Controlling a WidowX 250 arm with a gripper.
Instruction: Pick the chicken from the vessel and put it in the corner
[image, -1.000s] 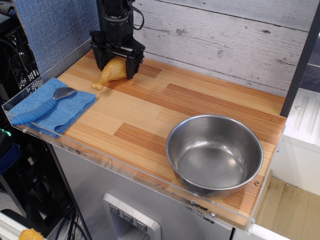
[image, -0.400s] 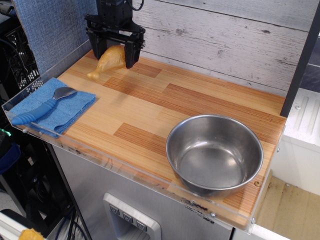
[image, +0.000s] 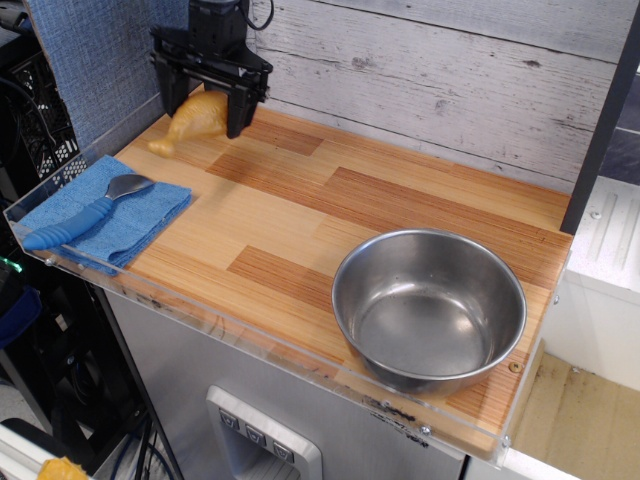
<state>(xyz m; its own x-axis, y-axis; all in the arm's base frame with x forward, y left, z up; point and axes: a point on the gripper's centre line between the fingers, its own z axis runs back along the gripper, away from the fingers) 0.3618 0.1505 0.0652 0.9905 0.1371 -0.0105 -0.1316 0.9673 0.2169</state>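
Against the plank wall, your gripper has carried the clamped chicken leftward toward the corner, so lifting and carrying it further comes next.

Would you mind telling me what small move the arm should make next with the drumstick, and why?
Probably keep lifting and carry it on. The gripper holds the toy drumstick near the corner by the blue-grey panel, and the steel bowl is already empty.
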